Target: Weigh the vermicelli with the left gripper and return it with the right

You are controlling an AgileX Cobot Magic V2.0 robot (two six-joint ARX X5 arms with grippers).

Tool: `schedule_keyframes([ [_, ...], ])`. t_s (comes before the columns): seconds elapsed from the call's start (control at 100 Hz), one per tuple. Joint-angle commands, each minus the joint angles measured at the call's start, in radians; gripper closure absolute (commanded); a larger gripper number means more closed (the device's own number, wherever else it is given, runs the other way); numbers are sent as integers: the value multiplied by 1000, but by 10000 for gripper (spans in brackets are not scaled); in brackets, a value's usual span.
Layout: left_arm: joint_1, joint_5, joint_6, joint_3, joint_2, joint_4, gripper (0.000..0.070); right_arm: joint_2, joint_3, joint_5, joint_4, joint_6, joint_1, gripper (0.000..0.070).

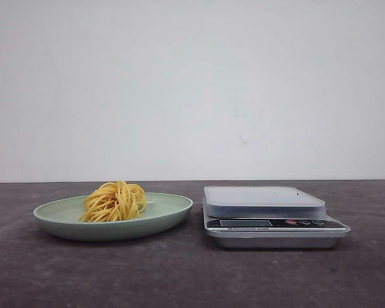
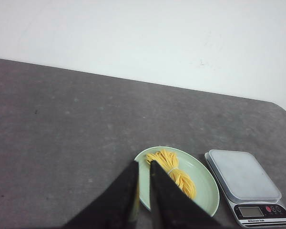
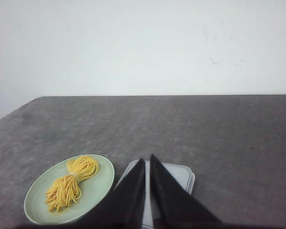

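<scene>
Resting on the pale green plate (image 1: 173,215), the vermicelli (image 1: 115,201) sits as a yellow-orange nest of thin strands, approx. at plate centre in the front view. Plate stands on the dark grey table (image 1: 192,276), left of the kitchen scale (image 1: 273,216); plate rim and scale are just beside each other w/ a narrow gap, not touching.

Scale: pale flat weighing platform on top, bare. Front panel carries a small display and a row of buttons, one of them red. Display reading too small to tell.

Left gripper (image 2: 143,164): seen in left wrist view only. Two black wedge fingers (image 2: 119,200) nearly pressed together, only a thin slit between tips, nothing between them. Tips sit over the near rim of the plate in this view, above the table; contact w/ plate cannot be told. Vermicelli lies just beyond the tips, apart from them.

Right gripper (image 3: 147,161): seen in right wrist view only. Fingers (image 3: 174,202) likewise nearly together, thin slit between tips, holding nothing. Tips appear over the scale platform (image 3: 181,174) near edge; height above it cannot be told. Plate and vermicelli lie to one side of the fingers, clear of them.

Neither arm shows in the front view. Background: plain white wall (image 1: 192,90) behind the table's far edge.
</scene>
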Motion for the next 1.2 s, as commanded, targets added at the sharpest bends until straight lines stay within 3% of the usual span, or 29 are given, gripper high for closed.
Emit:
schedule_keyframes([
  [0.0,-5,-2,3,7,0,8,696,2,10,0,10,10,8,694],
  [0.14,43,-3,20,7,-14,11,696,2,10,0,10,10,8,694],
  [0.31,245,-3,77,-51,-20,105,696,2,10,0,10,10,8,694],
  [0.52,446,148,177,-296,-116,349,696,2,10,0,10,10,8,694],
  [0.94,534,185,220,-711,-139,716,697,2,10,0,17,10,8,694],
  [1.19,537,203,227,-830,-139,816,697,2,10,0,17,10,8,694],
])
